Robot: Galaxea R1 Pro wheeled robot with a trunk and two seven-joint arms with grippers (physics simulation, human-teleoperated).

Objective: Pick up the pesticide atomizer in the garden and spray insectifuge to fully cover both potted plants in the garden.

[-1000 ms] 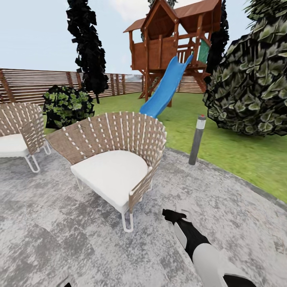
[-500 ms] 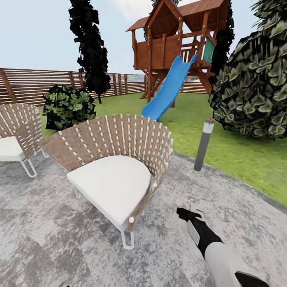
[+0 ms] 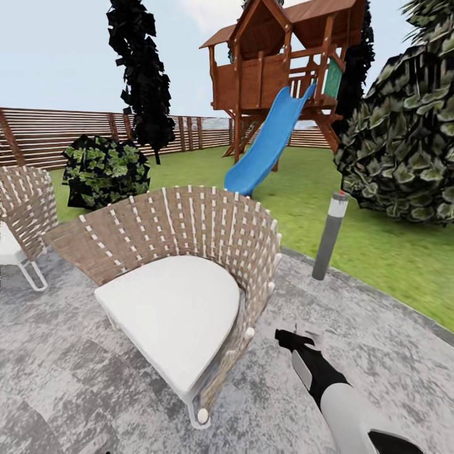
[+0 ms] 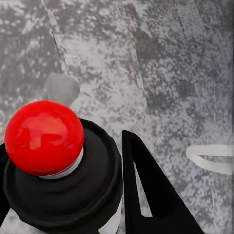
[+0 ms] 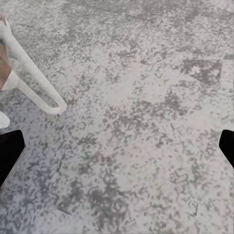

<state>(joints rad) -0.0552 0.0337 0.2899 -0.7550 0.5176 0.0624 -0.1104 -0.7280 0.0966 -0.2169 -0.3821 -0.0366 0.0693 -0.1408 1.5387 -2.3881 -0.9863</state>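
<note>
The pesticide atomizer [image 4: 53, 161], a dark round body with a glossy red dot on top, sits between the black fingers [image 4: 146, 195] of my left gripper [image 4: 63, 146], which is shut on it above the mottled grey patio. My right gripper [image 3: 295, 338] hangs low over the paving to the right of the wicker chair. In the right wrist view the right gripper [image 5: 117, 146] is open, its fingertips at the frame's two sides with bare paving between them. The potted plants are out of view.
A wicker chair [image 3: 183, 265] with a white cushion stands close ahead, and a second wicker seat [image 3: 22, 221] is at the left. A grey bollard lamp [image 3: 330, 236] marks the patio edge. Beyond the lawn are a wooden playhouse with a blue slide [image 3: 268, 145], bushes [image 3: 104, 170] and a slatted fence [image 3: 44, 135].
The whole head view has shifted: the camera moved closer to the wicker chair, which looms larger, and the left seat slid toward the edge. My right arm keeps its pose.
</note>
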